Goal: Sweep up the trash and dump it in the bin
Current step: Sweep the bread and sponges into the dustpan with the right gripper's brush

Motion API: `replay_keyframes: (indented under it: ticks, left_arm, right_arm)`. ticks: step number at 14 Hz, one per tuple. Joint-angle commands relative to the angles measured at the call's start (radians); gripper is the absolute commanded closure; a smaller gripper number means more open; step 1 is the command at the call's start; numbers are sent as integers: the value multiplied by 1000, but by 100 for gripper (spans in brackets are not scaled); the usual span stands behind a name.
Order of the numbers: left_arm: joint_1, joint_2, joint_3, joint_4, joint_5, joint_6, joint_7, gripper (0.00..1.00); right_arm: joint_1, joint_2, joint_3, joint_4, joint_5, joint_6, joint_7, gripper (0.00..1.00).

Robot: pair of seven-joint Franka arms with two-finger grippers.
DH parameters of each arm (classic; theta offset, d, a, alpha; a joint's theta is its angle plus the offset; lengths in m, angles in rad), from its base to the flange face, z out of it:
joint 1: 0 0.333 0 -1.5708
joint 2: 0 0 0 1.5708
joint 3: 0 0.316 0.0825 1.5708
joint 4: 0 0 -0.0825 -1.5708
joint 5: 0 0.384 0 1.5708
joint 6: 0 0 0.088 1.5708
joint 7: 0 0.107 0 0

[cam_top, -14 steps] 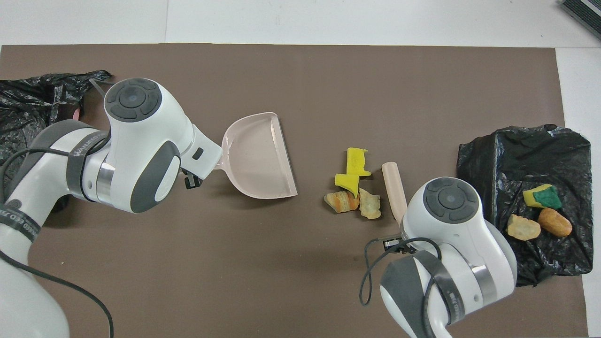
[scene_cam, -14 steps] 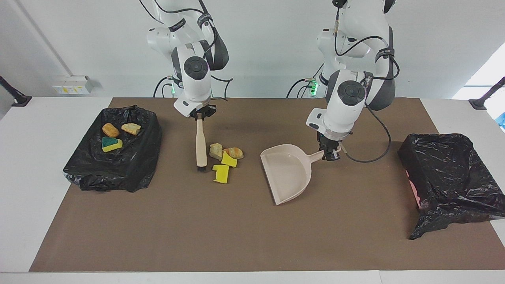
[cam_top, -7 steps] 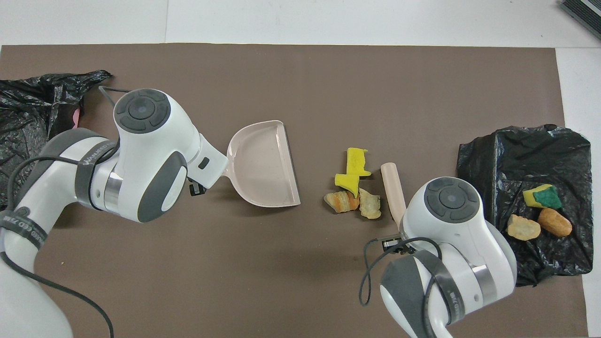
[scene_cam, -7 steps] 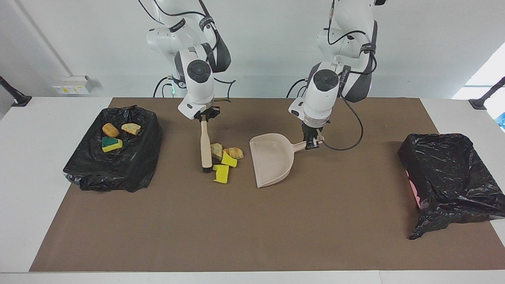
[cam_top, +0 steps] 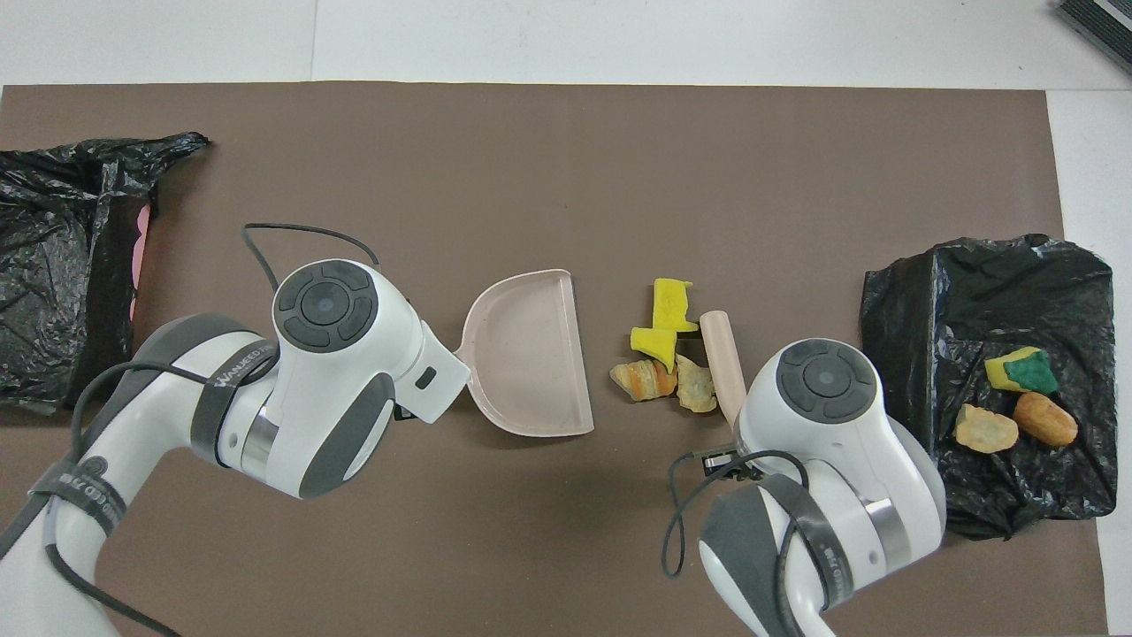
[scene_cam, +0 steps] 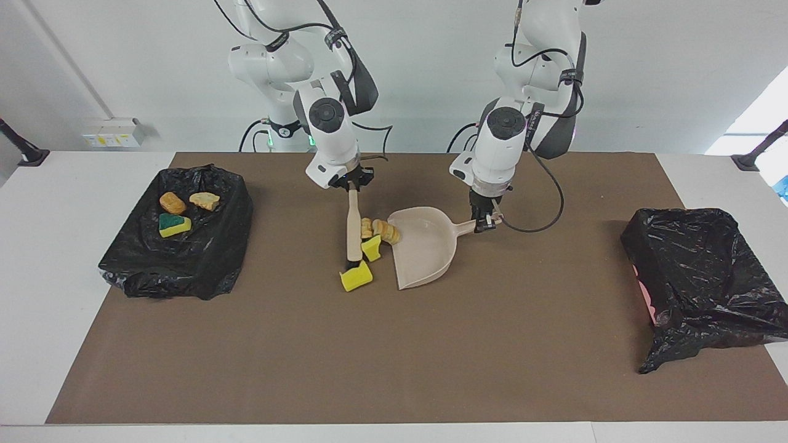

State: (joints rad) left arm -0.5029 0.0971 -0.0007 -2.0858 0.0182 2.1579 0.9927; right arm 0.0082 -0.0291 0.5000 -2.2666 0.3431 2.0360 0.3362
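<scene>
Several loose scraps of trash lie mid-table: yellow sponge pieces and bread-like lumps. My right gripper is shut on the handle of the beige brush, whose bristles stand on the mat beside the scraps. My left gripper is shut on the handle of the beige dustpan, whose mouth faces the scraps. In the facing view the lumps touch the pan's lip. In the overhead view both grippers are hidden under their arms.
A black-lined bin at the right arm's end holds an orange lump, a tan lump and a green-topped sponge. A second black-lined bin stands at the left arm's end.
My left gripper has brought the dustpan toward the scraps. My right gripper has swept the brush toward the pan, pushing the scraps against its mouth.
</scene>
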Motion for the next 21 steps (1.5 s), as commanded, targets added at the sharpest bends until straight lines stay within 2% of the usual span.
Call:
replay_keyframes:
  ticks: [1, 3, 6, 8, 10, 14, 17, 21]
  left_arm:
    - [-14, -30, 8, -40, 16, 36, -5, 100]
    - [-8, -30, 8, -48, 14, 54, 1, 100]
    - [-3, -31, 8, -51, 14, 59, 7, 100]
    - [-2, -33, 8, -51, 14, 54, 7, 100]
    - [-2, -31, 8, -51, 14, 54, 7, 100]
    - [3, -30, 8, -50, 14, 56, 7, 100]
    - [3, -28, 10, -48, 14, 54, 4, 100]
    - [4, -28, 10, -48, 14, 54, 4, 100]
  right_arm:
    - [30, 34, 3, 57, 161, -8, -9, 100]
    - [70, 43, 2, 88, 227, -8, 7, 100]
    - [72, 55, 0, 169, 241, -32, 49, 100]
    - [62, 34, -11, 234, 182, -117, 105, 100]
    - [61, 35, -9, 310, -23, -202, 138, 100]
    - [26, 29, -14, 283, -270, -249, 33, 100]
    - [-19, 112, -12, 251, -438, -163, -36, 100]
    - [7, 163, -3, 204, -400, -117, -19, 100]
